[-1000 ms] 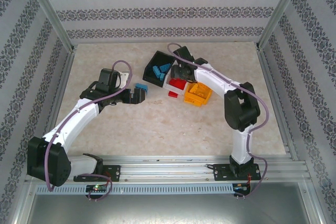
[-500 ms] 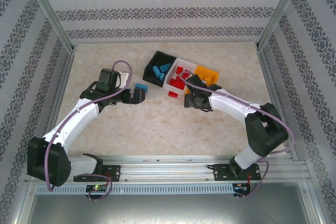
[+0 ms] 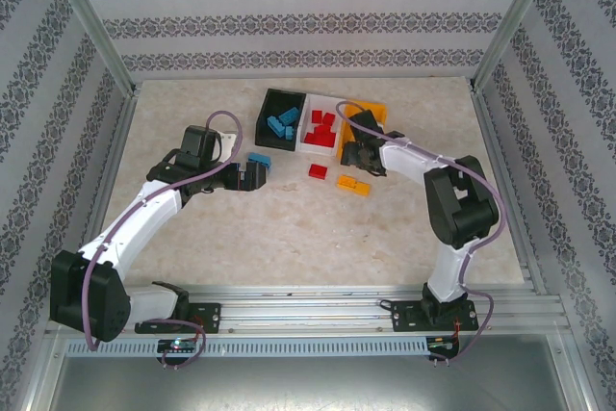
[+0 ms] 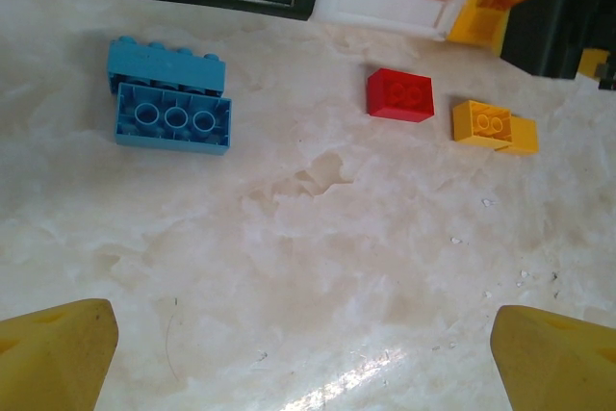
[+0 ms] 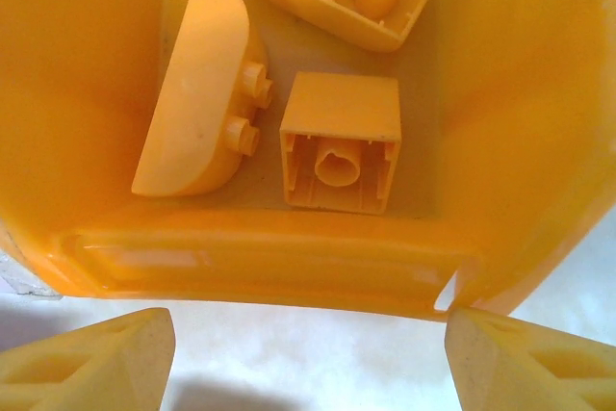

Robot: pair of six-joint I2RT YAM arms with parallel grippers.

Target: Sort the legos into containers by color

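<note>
The containers stand in a row at the back: a black bin (image 3: pixel 282 119) with blue legos, a white bin (image 3: pixel 322 128) with red ones, an orange bin (image 3: pixel 375 113) with orange ones. Loose on the table lie two blue bricks (image 4: pixel 173 119), a red brick (image 4: pixel 400 94) and two orange bricks (image 4: pixel 483 123). My left gripper (image 3: pixel 255 177) hovers open just short of the blue bricks, nothing between its fingers (image 4: pixel 58 353). My right gripper (image 3: pixel 358 149) stands open at the orange bin's near wall (image 5: pixel 260 257), above bare table. Inside lie a curved brick (image 5: pixel 202 89) and a square one (image 5: pixel 339 141).
Patterned walls and metal frame posts close in the table on three sides. Bare marble-look tabletop (image 3: pixel 289 228) stretches between the loose bricks and the arm bases. The right arm's elbow (image 3: pixel 462 204) stands tall at the right.
The right arm swung back and forward again; the three bins went from skewed to a straighter row farther back. Orange bricks now show on the table. The left arm has not moved.
</note>
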